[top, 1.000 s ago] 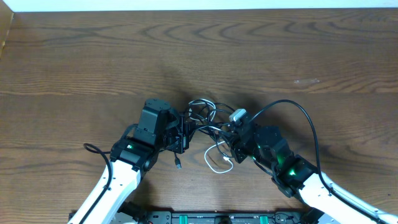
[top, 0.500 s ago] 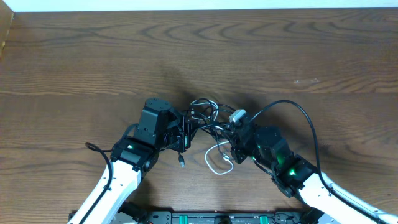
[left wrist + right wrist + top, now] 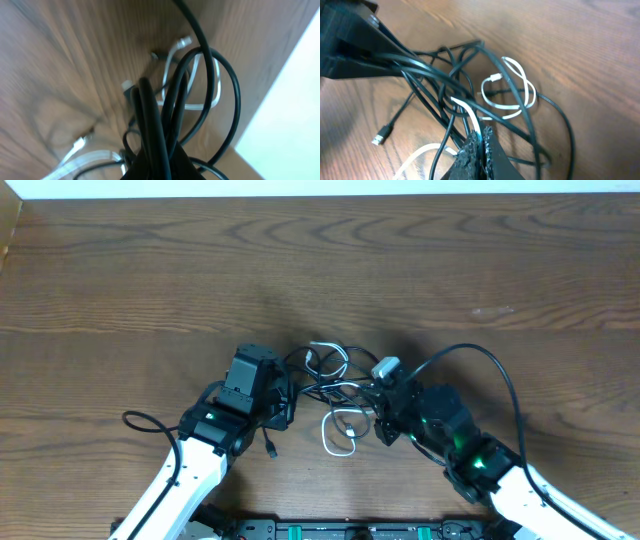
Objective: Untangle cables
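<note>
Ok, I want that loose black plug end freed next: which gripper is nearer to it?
Left. The left gripper, shut on the cables, is right beside the black plug end; the right gripper is farther off, across the cables.

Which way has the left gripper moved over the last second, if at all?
Yes. The left gripper, shut on the black cables, has drawn back leftward and toward the robot's base, judged against the pale scuff on the table.
</note>
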{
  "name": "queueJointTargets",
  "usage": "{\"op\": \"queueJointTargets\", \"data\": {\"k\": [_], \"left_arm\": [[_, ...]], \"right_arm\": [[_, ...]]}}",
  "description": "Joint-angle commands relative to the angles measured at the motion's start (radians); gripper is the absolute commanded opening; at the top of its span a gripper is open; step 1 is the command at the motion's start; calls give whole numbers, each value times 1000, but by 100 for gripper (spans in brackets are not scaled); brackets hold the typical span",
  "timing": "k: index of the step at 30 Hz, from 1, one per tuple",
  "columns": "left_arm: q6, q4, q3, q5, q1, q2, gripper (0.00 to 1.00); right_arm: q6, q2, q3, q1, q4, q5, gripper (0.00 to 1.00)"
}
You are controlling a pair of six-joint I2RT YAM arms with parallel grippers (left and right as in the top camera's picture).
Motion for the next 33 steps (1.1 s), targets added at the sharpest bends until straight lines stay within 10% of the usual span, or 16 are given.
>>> {"op": "queueJointTargets", "data": {"k": [1,19,28,33], "left_arm": [[22,-11,25,-129,0,22,8],[7,41,25,-105,0,152,9],[7,81,25,-72,0,153,9],[7,81,25,-64,0,153,9]], "right_arm": [[12,-92,0,5,-19,-12,1],[137,-786,0,-192,-140,210,4],[135,-598,0,-193,-325,-375,44],[92,-385,0,-193,-275,-495,49]]}}
